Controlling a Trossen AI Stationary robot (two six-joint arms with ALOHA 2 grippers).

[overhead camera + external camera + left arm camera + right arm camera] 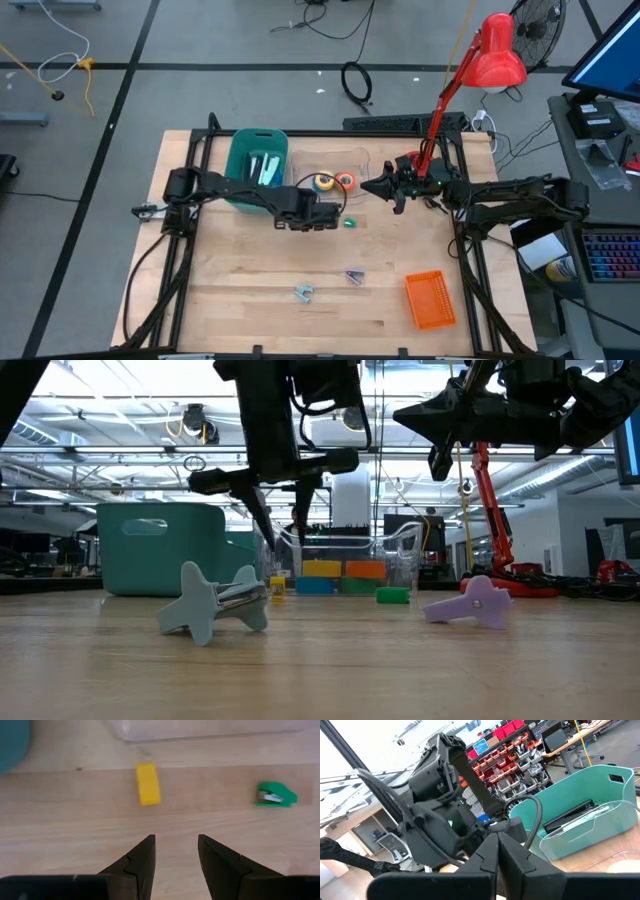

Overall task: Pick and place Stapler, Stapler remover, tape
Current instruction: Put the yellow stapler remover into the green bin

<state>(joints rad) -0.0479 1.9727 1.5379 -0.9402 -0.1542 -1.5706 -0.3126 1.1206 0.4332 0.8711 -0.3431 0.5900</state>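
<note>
My left gripper (pixel 176 851) hangs open above the table, near a small yellow stapler (pixel 148 783) and a small green stapler (pixel 275 795), both lying flat on the wood; it touches neither. In the low view its fingers (pixel 268 518) point down over the yellow stapler (pixel 277 588). Tape rolls (pixel 334 181) in yellow, blue and orange sit in a clear tray (pixel 400 565). A blue-grey staple remover (pixel 215 600) and a purple one (pixel 470 603) lie near the table's front. My right gripper (pixel 382 187) is shut and raised, right of the tray.
A teal bin (pixel 257 165) holding dark and clear items stands at the table's far left, behind my left arm. An orange basket (pixel 430 300) sits near the front right corner. A red desk lamp (pixel 495 55) rises behind the right arm. Bare wood lies in front.
</note>
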